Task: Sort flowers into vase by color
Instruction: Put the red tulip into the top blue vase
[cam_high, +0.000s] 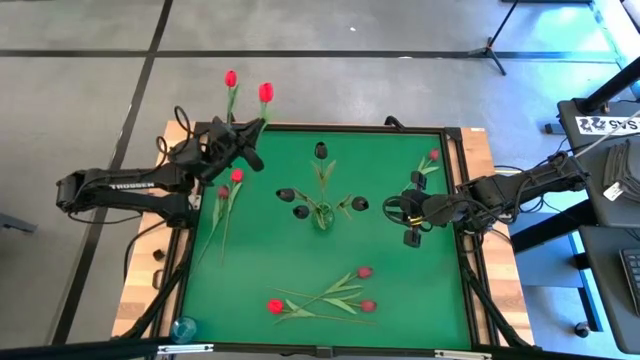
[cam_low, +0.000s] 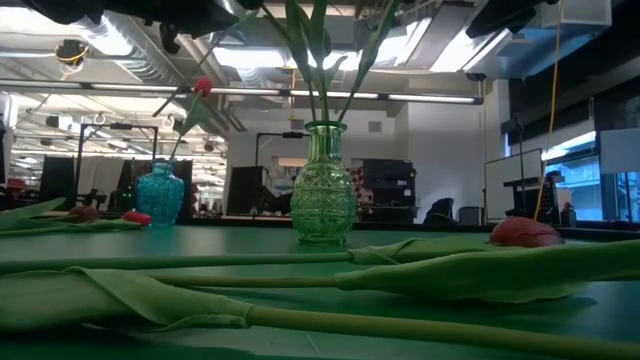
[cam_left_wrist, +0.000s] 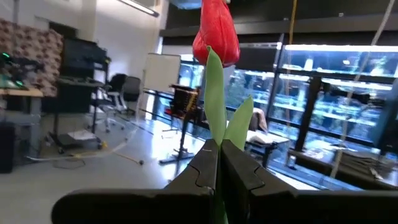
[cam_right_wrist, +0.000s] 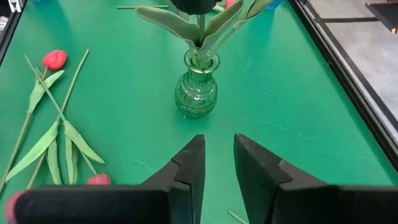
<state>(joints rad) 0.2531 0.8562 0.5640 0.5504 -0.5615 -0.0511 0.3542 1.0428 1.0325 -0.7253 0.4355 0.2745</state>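
Observation:
My left gripper (cam_high: 252, 133) is raised over the table's far left corner, shut on a red tulip whose head (cam_left_wrist: 215, 34) stands above its fingers and shows past the far edge (cam_high: 265, 92). A blue vase (cam_low: 160, 195) at the far left holds another red tulip (cam_low: 203, 87); my left arm hides this vase in the high view. The green glass vase (cam_high: 322, 216) at the table's middle holds several dark tulips (cam_high: 321, 150). My right gripper (cam_right_wrist: 217, 168) hangs a little open and empty, to the right of the green vase. My left gripper pinches the red tulip's green stem (cam_left_wrist: 215, 148) between its two fingers, just below where the leaves spread. The fingers point toward the far edge, about level. The tulip is lifted clear, its stem roughly upright and its head up.
Two red tulips (cam_high: 237, 175) lie on the green mat at the left. Three more tulips (cam_high: 330, 295), red and maroon, lie near the front edge. One tulip (cam_high: 432, 157) lies at the far right. The black table frame (cam_high: 465, 200) borders the mat.

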